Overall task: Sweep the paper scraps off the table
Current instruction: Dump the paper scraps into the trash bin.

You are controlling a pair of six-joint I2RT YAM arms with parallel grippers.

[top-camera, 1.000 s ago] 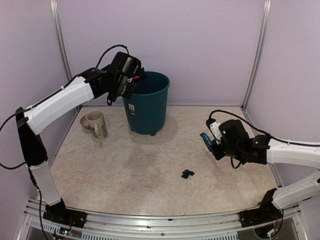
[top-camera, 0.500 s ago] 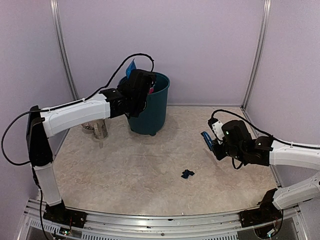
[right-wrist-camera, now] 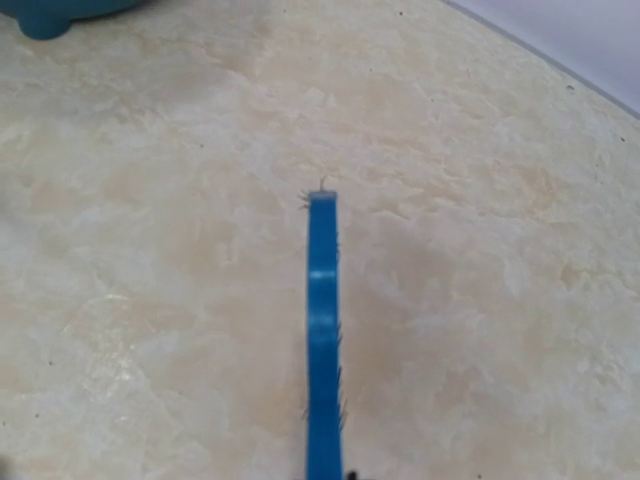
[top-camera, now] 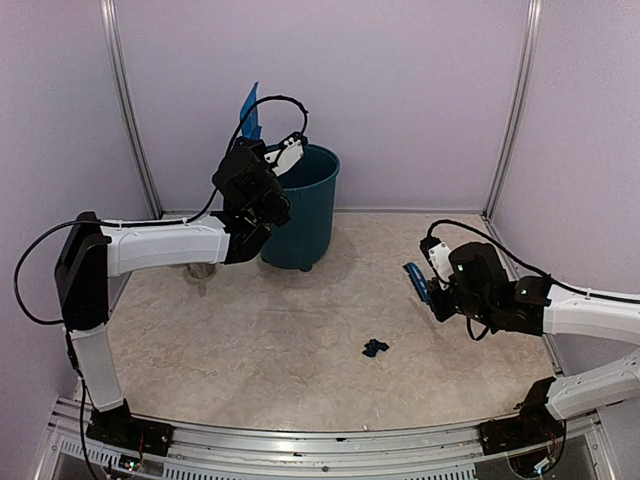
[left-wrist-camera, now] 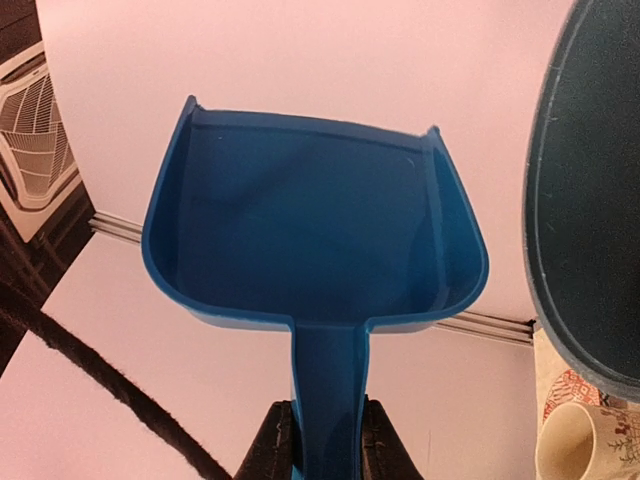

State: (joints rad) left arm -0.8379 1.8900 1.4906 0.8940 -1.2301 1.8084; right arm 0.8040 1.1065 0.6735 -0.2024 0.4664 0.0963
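The paper scraps (top-camera: pixel 375 348) lie as one small, dark blue-black crumpled cluster on the beige marble-patterned tabletop (top-camera: pixel 250 350), right of centre and nearer the front edge than the back. At this resolution it cannot be told whether the cluster is one piece or several. The left gripper (left-wrist-camera: pixel 327 445) is clamped on the handle of a blue dustpan (left-wrist-camera: pixel 310 230), held raised with its pan upward beside the rim of a teal bin (top-camera: pixel 305 220) that stands at the back edge. A patterned mug (left-wrist-camera: pixel 575 445) sits next to the bin. The right gripper (top-camera: pixel 425 285) is closed on a blue hand brush (right-wrist-camera: pixel 322 330), held above the tabletop toward the right edge, apart from the scraps.
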